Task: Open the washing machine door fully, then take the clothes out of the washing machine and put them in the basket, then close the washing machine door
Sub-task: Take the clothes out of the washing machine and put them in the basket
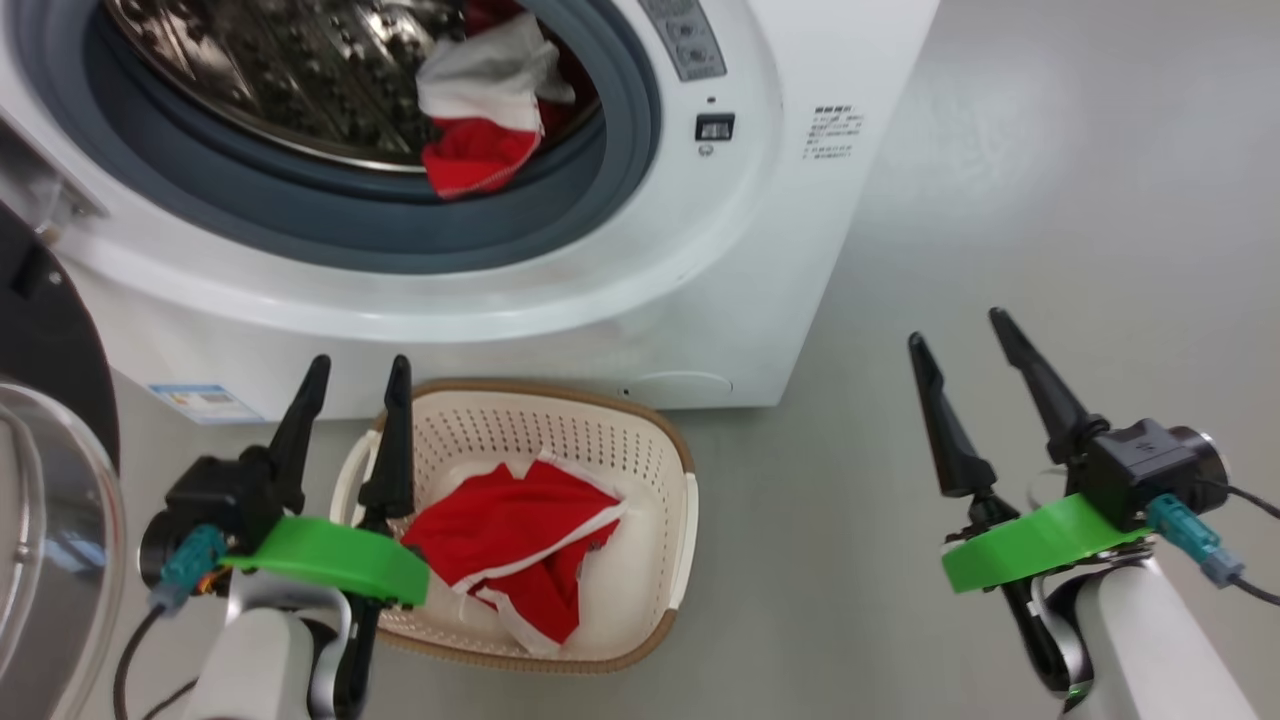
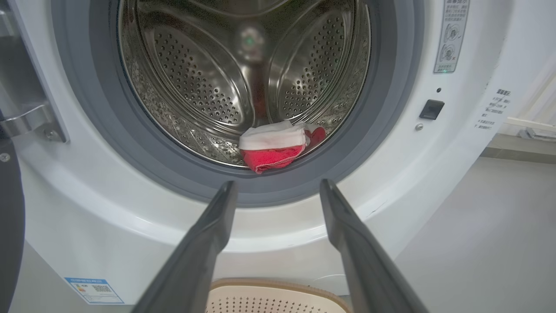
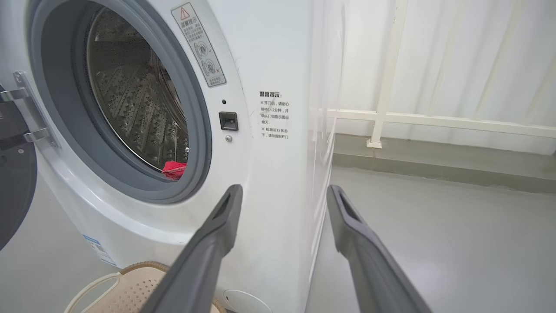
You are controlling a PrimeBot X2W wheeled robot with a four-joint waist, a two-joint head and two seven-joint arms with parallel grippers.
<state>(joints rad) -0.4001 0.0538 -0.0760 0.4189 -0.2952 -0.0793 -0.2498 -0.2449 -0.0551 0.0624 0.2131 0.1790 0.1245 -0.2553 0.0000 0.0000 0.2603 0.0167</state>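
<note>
Both end effectors open and empty: one garment in the basket, more at the drum's lip.

Closest in, the left end effector (image 1: 360,362) hangs with fingers spread by the left rim of the basket (image 1: 540,385), and the right end effector (image 1: 956,328) is just as wide, out over bare floor. A red garment (image 1: 510,540) lies crumpled in the basket, just before the washing machine (image 1: 700,290), with the washing machine door (image 1: 40,330) swung open at left. Deeper in, the clothes (image 1: 480,130), red with a white piece on top, rest against the grey gasket (image 1: 350,230). They look soft, light and floppy, so pinch a bunched red fold at the lip.
</note>
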